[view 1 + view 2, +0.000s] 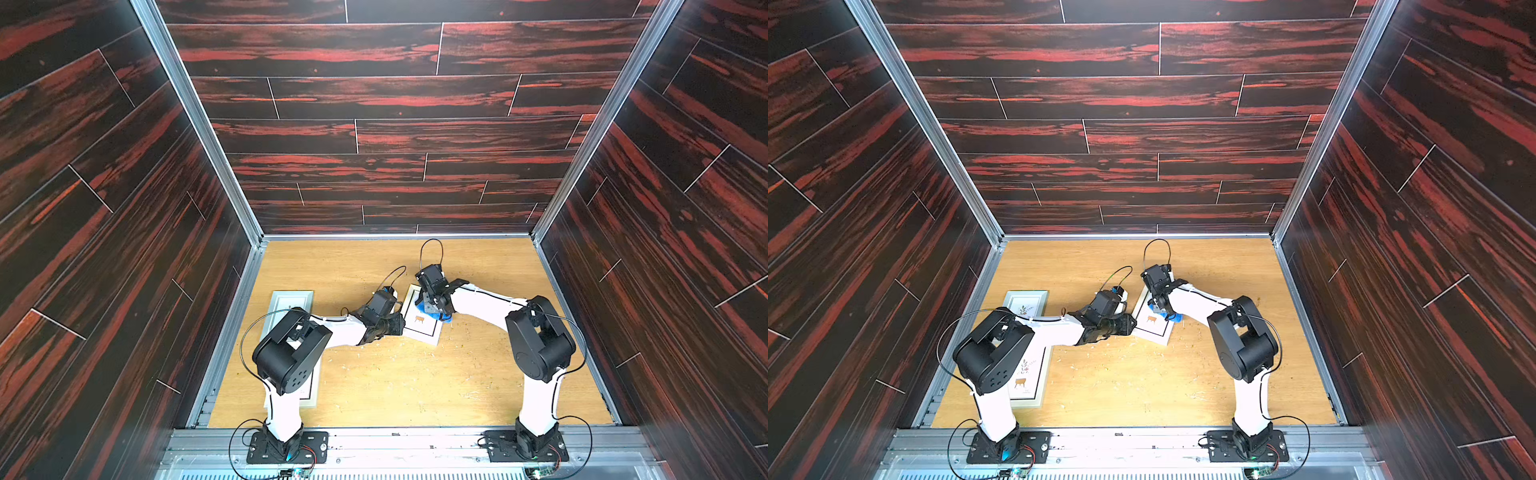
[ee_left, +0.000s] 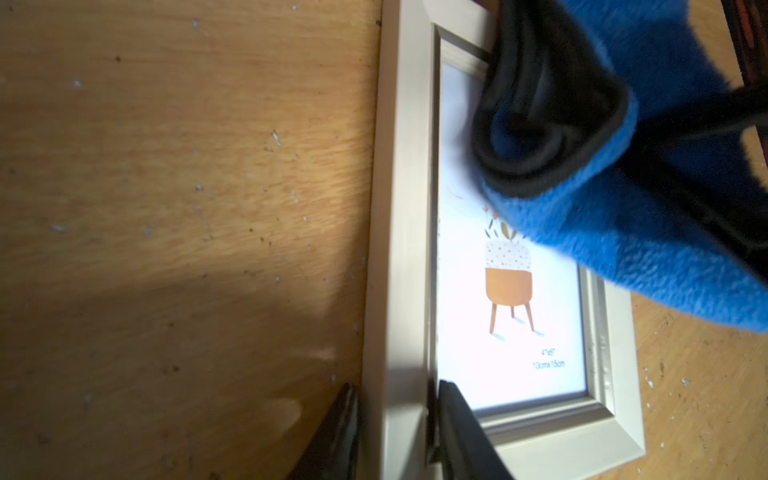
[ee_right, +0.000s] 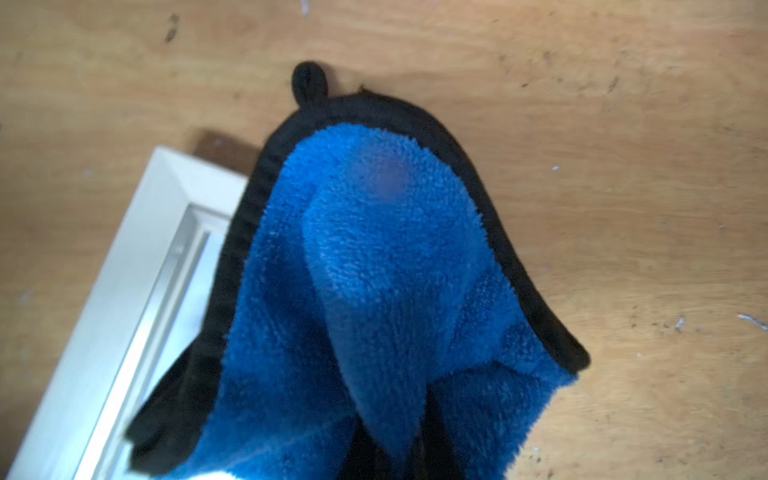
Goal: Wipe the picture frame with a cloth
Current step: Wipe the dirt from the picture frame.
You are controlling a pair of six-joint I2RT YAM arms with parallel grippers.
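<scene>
The right gripper, clamped on the bunched blue cloth hanging beneath it, held the cloth against the picture frame on the desk, while the left gripper pinched the frame's edge.

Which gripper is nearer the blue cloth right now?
Right. The right gripper is shut on the cloth over the picture frame; the left gripper clamps that frame's edge, apart from the cloth.
</scene>
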